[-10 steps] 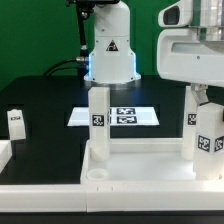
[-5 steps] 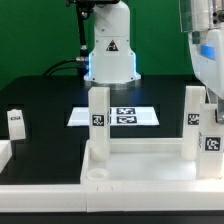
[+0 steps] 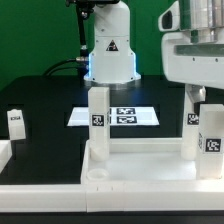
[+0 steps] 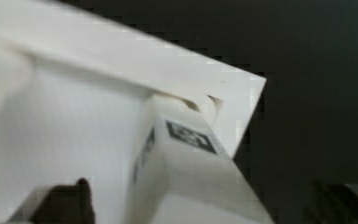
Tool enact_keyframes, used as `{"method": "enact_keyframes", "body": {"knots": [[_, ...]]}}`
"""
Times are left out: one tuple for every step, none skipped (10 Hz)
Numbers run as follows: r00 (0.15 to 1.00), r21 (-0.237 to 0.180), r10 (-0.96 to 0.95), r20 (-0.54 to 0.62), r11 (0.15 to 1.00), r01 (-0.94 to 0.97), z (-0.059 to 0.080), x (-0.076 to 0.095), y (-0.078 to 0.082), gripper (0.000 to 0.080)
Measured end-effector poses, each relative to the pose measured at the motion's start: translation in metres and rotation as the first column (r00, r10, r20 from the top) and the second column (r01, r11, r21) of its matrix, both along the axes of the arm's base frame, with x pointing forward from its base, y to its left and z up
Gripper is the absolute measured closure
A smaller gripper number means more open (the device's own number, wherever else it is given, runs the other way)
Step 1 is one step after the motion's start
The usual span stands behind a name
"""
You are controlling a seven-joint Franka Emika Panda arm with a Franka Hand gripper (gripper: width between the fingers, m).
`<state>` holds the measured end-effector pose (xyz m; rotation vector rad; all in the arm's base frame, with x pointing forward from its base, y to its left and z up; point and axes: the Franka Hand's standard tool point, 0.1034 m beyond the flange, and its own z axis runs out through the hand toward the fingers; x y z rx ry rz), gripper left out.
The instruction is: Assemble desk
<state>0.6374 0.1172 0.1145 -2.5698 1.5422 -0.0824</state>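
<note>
Standing upright between parted jaws: a leg (image 4: 190, 150).

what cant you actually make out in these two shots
- Gripper: exterior view, its fingertips are cut off by the right edge, so its state is unreadable.
- Near-right leg: partly cropped there too.
- Leg seating in tabletop socket: wrist view is blurred.
- Loose leg: tag too small.

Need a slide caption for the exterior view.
Gripper above a third upright leg on the tabletop; a fourth leg waits aside.
</note>
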Motion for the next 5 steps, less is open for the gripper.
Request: {"method": "enact_keyframes", "body": {"knots": [[0.997,-0.012,0.073,0.010,0.997,-0.072,0.0002,0.0007,-0.0008,0.0162],[0.990,-0.022,0.142,0.017,0.990,-0.142,0.0002,0.0009,-0.0015,0.0153],[0.979,-0.031,0.204,0.021,0.979,-0.203,0.0002,0.0009,-0.0018,0.0153],[0.951,-0.059,0.307,0.024,0.950,-0.305,0.0002,0.0011,-0.0021,0.0151],[0.833,-0.153,0.553,0.011,0.824,-0.545,0.0001,0.0024,-0.0017,0.0151]]}}
